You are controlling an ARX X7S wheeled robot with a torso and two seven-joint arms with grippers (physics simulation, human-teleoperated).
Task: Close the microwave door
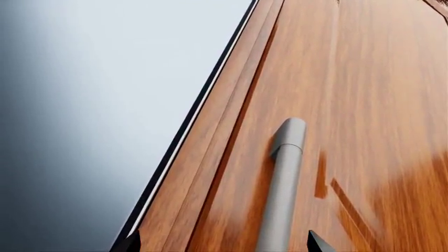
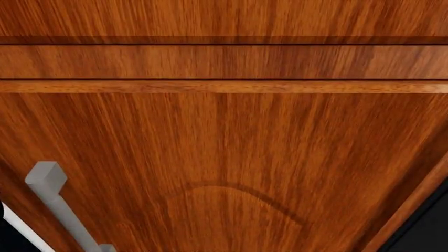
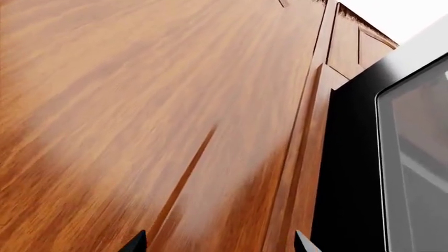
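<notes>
In the right wrist view the microwave shows as a black body, with a grey glass panel that looks like its door at the picture's edge. I cannot tell how far the door stands open. My right gripper is open, only its two dark fingertips showing, close to a wooden cabinet front beside the microwave. My left gripper is also open with nothing between its tips, facing a wooden cabinet door with a grey bar handle. Neither gripper appears in the head view.
The head view is filled by a wooden cabinet door very near, with a grey handle at lower left and a black edge at lower right. A smooth grey-white panel borders the cabinet in the left wrist view.
</notes>
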